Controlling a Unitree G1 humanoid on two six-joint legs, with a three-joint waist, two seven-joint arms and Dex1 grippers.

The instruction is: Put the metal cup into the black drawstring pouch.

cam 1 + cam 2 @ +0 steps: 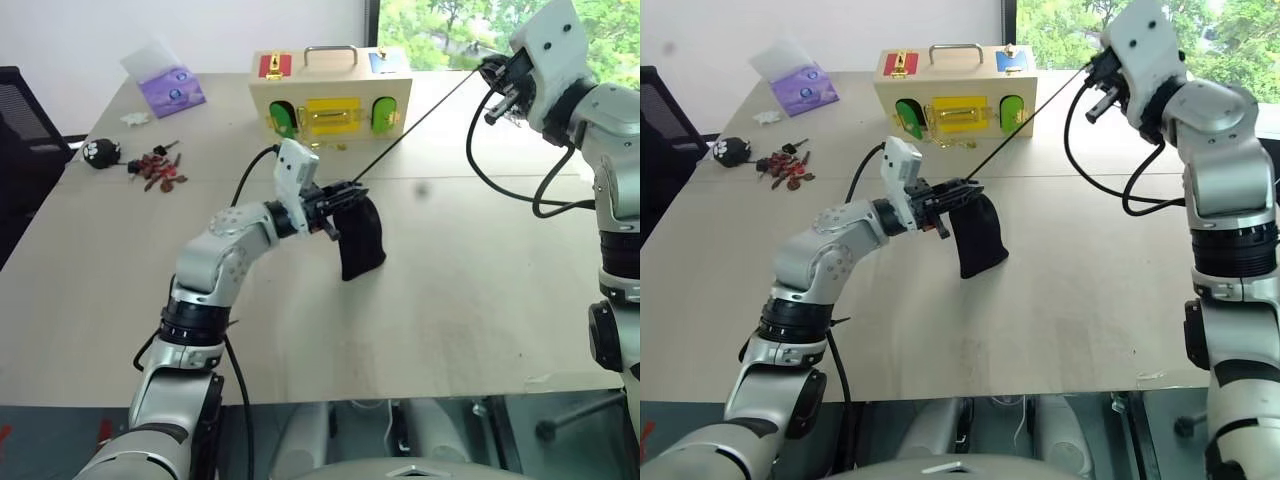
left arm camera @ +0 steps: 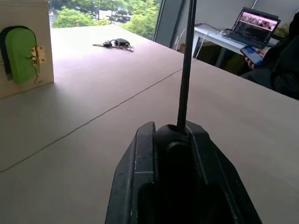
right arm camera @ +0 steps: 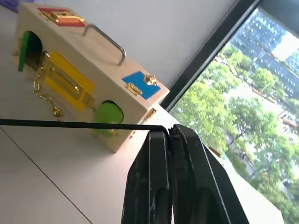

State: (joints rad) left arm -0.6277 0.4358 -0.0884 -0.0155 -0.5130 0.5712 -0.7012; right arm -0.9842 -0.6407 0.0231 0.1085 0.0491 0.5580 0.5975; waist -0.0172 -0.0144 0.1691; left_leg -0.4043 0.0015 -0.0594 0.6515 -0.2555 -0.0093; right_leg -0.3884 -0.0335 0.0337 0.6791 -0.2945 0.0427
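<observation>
Pale wooden table [image 1: 450,300] runs out to a window with green trees behind its far right corner. Near the middle of the table stands the black drawstring pouch [image 1: 362,240], its mouth pinched by the left gripper [image 1: 338,195], whose fingers are closed on the gathered fabric. Its drawstring cord [image 1: 420,125] runs taut from the mouth up towards the far right corner, where the right gripper [image 1: 497,90] has it clamped between fully closed fingers, above the table.

The metal cup is hidden; the pouch looks filled out and stands upright, so my judgement is the cup sits inside and the mouth is being cinched, though I cannot confirm it.

Risks: the thin cord could slip out of the right fingers under tension, or a harder pull could drag the pouch out of the left hold and tip it over, spilling whatever it holds. Pinched fabric may also stop the mouth closing.

Along the far edge sits a wooden latch box [image 1: 330,95] with its left green door ajar, contents unseen. A purple tissue pack [image 1: 170,85] lies by the far left corner, a keychain toy with keys [image 1: 135,160] near the left edge.
</observation>
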